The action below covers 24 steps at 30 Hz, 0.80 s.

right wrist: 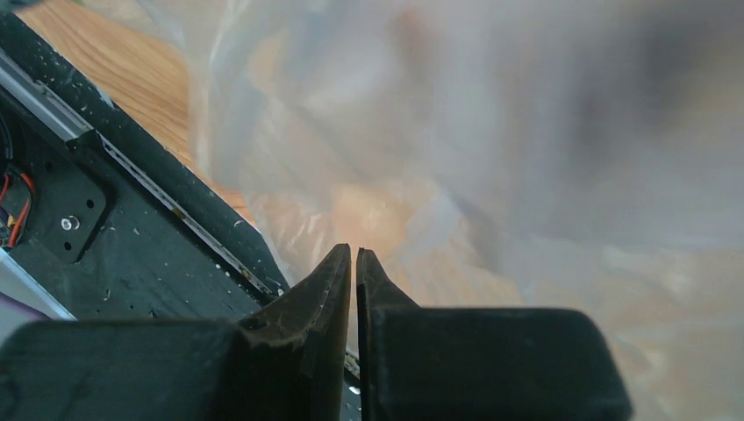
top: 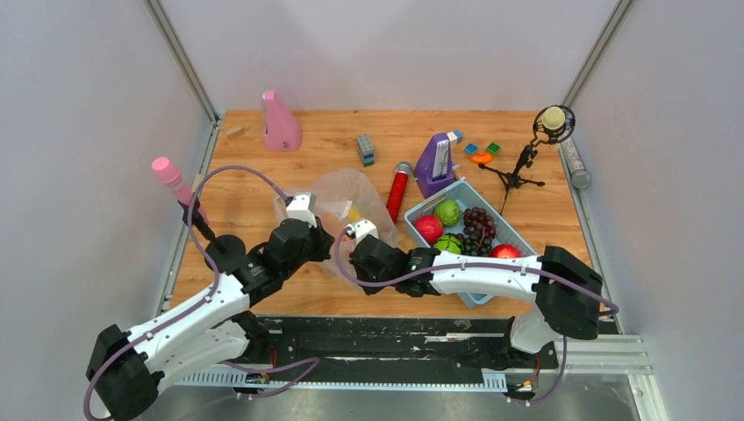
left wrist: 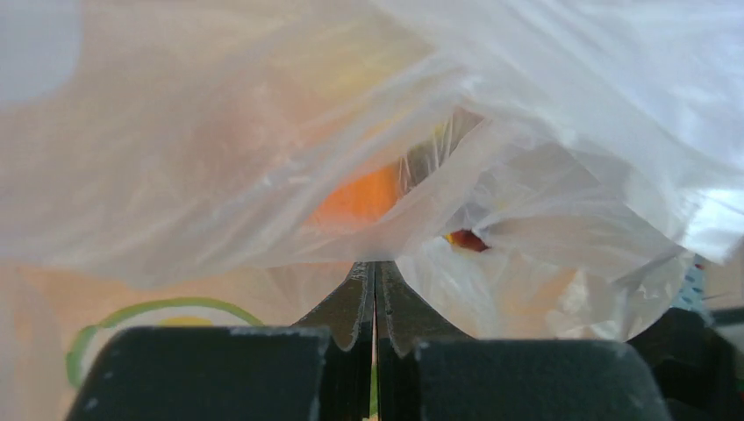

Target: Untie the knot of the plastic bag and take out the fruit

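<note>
The plastic bag (top: 344, 203) is seen above the wooden surface (top: 333, 140), near the middle of it, between the ends of the two arms. It is bulged and see-through, and a yellow patch shows inside it from above.

The left fingers (left wrist: 355, 307) are pressed together, and a fold of the bag's film is drawn down to their tips and pinched there. Through the film, just beyond those tips, an orange fruit (left wrist: 358, 197) is visible, and a small red and yellow spot lies to its right among crinkled whitish film.

The right fingers (right wrist: 329, 298) are also pressed together, with only a thin slit left between them. The film hangs directly in front of their tips, blurred. It cannot be told from the pictures whether any of it is caught between them. A peach-coloured shape is seen faintly through the film there.

A blue tray (top: 434, 197) is placed just to the right of the bag, holding red apples, green fruits and dark grapes. A red cylinder (top: 398, 195) lies between the bag and the tray.
</note>
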{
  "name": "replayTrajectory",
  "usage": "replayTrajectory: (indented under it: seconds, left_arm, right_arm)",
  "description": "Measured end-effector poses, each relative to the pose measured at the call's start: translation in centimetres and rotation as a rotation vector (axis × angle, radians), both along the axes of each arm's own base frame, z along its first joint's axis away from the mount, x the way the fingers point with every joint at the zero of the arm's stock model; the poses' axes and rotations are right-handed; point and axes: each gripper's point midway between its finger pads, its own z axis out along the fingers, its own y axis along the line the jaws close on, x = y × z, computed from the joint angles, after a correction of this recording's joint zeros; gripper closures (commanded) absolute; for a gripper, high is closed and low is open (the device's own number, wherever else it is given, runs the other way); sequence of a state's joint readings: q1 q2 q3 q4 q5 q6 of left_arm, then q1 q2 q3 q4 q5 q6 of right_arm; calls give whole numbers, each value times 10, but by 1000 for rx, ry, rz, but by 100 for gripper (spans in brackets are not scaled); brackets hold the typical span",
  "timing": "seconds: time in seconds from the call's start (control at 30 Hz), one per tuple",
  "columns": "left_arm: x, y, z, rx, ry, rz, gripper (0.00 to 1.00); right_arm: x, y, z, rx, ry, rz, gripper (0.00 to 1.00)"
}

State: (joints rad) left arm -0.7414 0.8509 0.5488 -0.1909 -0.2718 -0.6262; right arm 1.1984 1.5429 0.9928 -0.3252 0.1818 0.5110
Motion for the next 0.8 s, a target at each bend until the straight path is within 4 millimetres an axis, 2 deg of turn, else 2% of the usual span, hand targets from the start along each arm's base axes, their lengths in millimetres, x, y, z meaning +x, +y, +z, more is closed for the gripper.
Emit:
replayTrajectory:
  seconds: [0.13,0.27,0.4,0.53,0.63,0.7,0.8]
  left_arm:
    - [-11,2,-30,1,67,-7,100]
    - [-22,8,-51,-6,115,6,100]
    - [-33,16,-62,-38,130,24,100]
    - [-40,20,-66,-68,137,38,100]
    - [-44,23,-70,-80,145,48,100]
    - [-44,23,-69,-87,146,54,100]
    - [-43,24,-66,-98,136,59,100]
  right_arm:
    - [-6,-3,-6,-7,25,-12,87]
    - [-5,-6,5,9,14,-31,78]
    - [5,0,37,56,-40,-51,75]
    - [20,15,74,122,-97,-57,76]
    - [30,28,91,155,-116,-58,77]
    - [33,37,92,162,-112,-53,79]
    - [31,42,76,136,-75,-36,81]
